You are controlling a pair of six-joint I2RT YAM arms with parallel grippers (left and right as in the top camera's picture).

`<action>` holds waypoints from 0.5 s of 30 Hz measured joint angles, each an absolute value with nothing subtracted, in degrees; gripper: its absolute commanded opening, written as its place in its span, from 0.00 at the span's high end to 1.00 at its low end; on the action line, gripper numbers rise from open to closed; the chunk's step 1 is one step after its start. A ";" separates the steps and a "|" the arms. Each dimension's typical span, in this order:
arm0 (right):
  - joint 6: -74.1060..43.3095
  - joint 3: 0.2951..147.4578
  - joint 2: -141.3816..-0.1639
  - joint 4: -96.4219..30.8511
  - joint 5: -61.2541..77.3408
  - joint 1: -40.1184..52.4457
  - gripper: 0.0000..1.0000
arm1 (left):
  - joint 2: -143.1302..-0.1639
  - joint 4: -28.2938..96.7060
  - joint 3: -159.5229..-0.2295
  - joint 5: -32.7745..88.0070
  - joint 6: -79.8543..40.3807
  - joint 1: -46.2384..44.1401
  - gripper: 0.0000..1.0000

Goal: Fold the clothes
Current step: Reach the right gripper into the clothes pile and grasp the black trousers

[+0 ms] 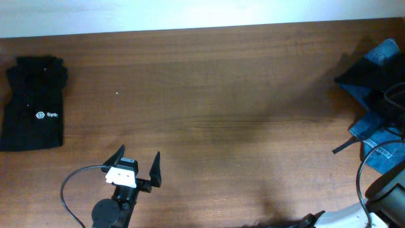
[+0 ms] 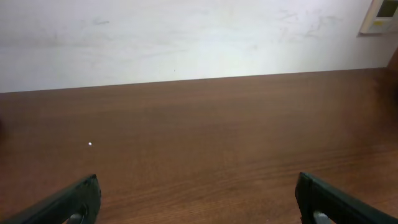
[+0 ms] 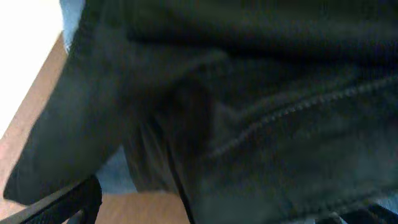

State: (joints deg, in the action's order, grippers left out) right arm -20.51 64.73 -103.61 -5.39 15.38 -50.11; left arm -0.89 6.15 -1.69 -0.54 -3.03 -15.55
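Observation:
The black trousers (image 1: 362,72) lie crumpled in a pile at the table's far right edge, on top of blue denim. In the right wrist view the black fabric (image 3: 249,93) fills nearly the whole frame, very close. My right gripper (image 3: 233,200) is open, with one finger at each lower corner and the black fabric hanging between and in front of them; I cannot tell whether it touches them. My left gripper (image 1: 137,161) is open and empty over bare wood at the front left, and its spread fingers (image 2: 198,196) frame only tabletop.
A folded black top with a small white logo (image 1: 33,104) lies at the far left. Blue denim jeans (image 1: 380,136) lie under and beside the black fabric at the right edge, and also show in the right wrist view (image 3: 115,171). The wooden table (image 1: 221,95) runs back to a white wall.

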 measured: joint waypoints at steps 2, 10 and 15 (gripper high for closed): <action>-20.51 64.73 -104.38 -3.97 15.64 -50.11 0.11 | -0.89 6.15 -1.69 -0.54 -3.03 -15.55 0.00; -20.62 64.73 -106.17 2.02 16.45 -50.13 0.96 | -0.89 6.15 -1.69 -0.54 -3.03 -15.55 0.01; -21.26 64.73 -106.17 2.70 17.82 -50.33 0.96 | -0.89 6.15 -1.69 -0.54 -3.03 -15.55 0.01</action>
State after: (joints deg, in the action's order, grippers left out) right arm -21.26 64.73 -106.17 2.70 17.82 -50.33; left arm -0.89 6.15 -1.69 -0.54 -3.03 -15.55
